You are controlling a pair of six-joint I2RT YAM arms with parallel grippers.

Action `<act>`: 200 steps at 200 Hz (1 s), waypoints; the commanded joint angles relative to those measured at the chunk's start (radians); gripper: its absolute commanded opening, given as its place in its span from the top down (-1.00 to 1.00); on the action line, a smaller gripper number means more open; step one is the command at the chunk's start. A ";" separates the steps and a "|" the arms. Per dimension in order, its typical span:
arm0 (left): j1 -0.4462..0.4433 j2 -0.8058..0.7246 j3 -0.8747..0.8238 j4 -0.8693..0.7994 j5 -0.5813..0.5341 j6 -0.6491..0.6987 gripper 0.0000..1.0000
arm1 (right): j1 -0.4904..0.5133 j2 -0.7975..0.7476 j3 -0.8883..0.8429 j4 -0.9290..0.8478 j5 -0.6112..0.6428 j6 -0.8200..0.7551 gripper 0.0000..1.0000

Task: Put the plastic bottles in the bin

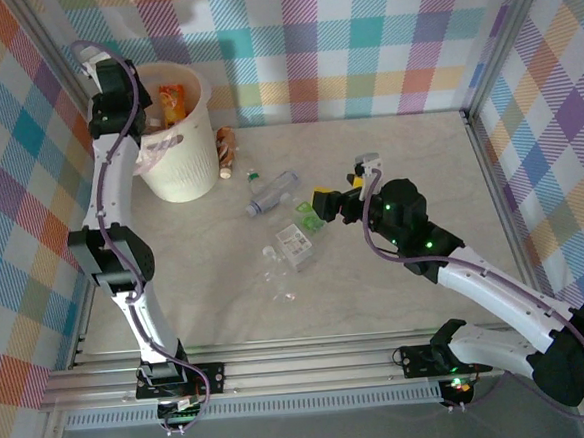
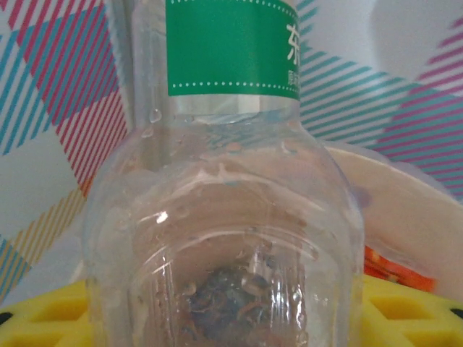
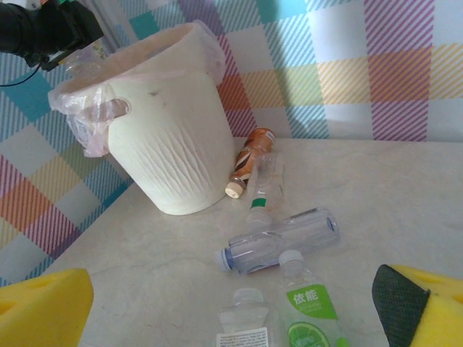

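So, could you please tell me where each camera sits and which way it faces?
Top external: above and behind the arms, looking down on the table; the left arm and right arm show.
Left wrist: on the left arm, facing the green-labelled bottle in the left gripper, the bin rim behind; its yellow fingers show.
Right wrist: on the right arm, looking across the table at loose bottles and the bin; the open right gripper frames the bottom.
Top external and right wrist share the bin and loose bottles.
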 commanded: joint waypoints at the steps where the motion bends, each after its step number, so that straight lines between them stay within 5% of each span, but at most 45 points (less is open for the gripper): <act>1: 0.036 0.050 0.116 -0.077 0.010 -0.005 -0.35 | 0.005 -0.020 -0.011 -0.013 0.018 0.029 -0.99; 44: 0.044 0.070 0.188 -0.122 0.061 -0.035 -0.76 | 0.005 -0.021 -0.011 -0.023 0.020 0.006 -0.99; 136: 0.041 0.009 0.171 -0.178 0.244 -0.117 -1.00 | 0.005 0.016 -0.025 -0.017 0.044 0.004 -0.99; 173: 0.036 -0.140 -0.084 0.041 0.478 -0.192 -1.00 | 0.005 0.042 -0.040 -0.057 0.083 0.028 -0.99; 200: 0.026 -0.216 -0.202 0.125 0.541 -0.244 -1.00 | 0.004 0.056 -0.069 -0.059 0.055 0.069 -0.99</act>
